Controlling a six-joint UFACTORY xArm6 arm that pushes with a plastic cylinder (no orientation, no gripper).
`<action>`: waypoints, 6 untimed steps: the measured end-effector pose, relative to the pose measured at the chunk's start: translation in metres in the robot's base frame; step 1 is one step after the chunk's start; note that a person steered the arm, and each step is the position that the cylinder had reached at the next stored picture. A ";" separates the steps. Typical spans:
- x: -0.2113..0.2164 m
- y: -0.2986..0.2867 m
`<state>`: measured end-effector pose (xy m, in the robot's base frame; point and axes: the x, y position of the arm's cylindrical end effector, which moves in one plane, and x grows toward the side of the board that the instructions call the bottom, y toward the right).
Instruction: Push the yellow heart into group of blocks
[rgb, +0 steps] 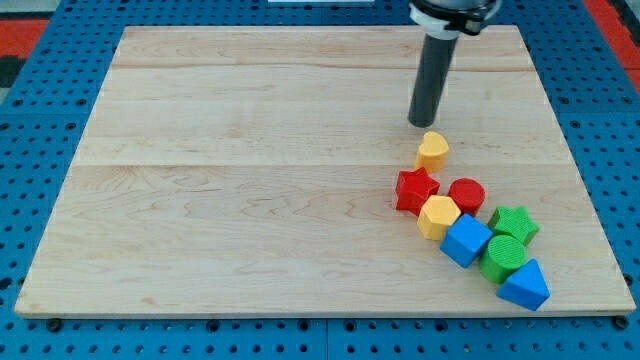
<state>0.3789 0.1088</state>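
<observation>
One yellow heart (432, 150) sits right of frame centre, just above the red star (416, 190) heading the block group. My tip (421, 124), a bare upright rod grasping nothing, stands just above the heart.

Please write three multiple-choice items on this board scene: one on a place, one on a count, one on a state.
1. Where is my tip relative to the yellow heart?
A. toward the view's top
B. toward the view's bottom
C. far to the view's left

2. How many green blocks are there?
A. one
B. two
C. three

3. Is the yellow heart among the group?
A. buried in it
B. just above it, apart
C. off the board

Answers:
1 A, the rod ends just above the heart.
2 B, green star and green cylinder.
3 B, it sits just above the red star.
</observation>
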 end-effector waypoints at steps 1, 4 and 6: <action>0.023 0.002; 0.064 0.021; 0.092 0.021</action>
